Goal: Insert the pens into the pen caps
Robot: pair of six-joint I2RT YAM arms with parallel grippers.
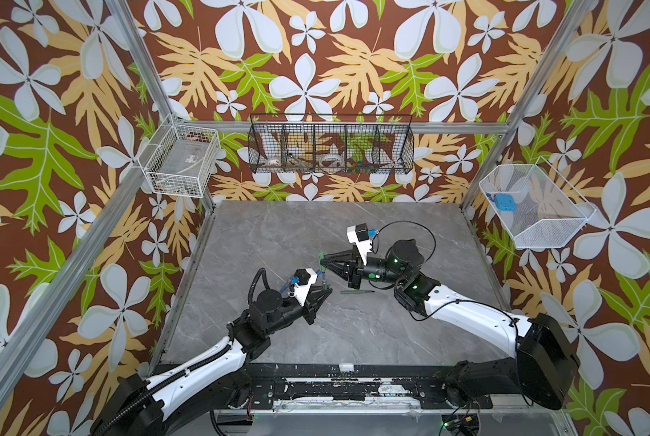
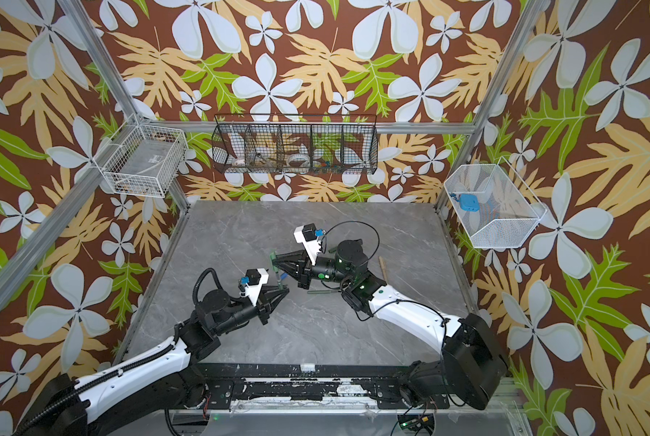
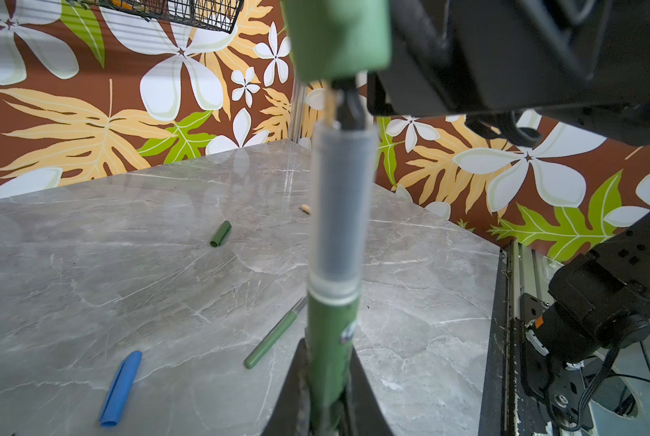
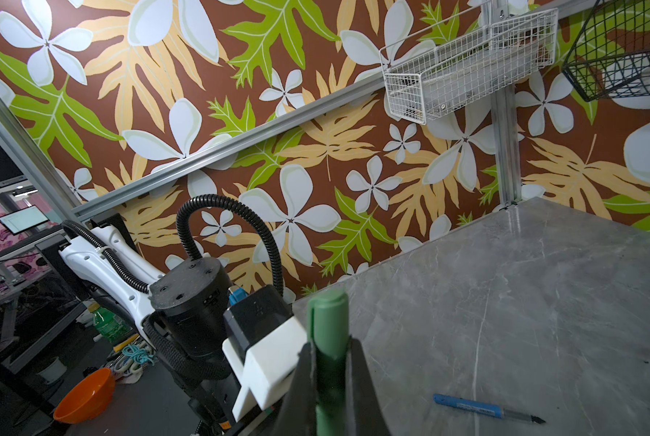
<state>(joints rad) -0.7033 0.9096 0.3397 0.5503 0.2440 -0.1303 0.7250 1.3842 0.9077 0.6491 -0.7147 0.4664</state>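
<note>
mid-table [image 1: 353,339], well off edges [image 1: 487,264], left claw [image 1: 329,290] gripping pen [image 3: 331,332], right claw [image 1: 323,260] gripping cap [image 4: 329,324]

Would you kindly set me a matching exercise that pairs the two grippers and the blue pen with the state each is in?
Things:
1. left gripper
2. right gripper
3. blue pen

States:
a. lying uncapped on the table
b. shut on a green pen
c. shut on a green cap

Pairs: 1-b; 2-c; 3-a
</note>
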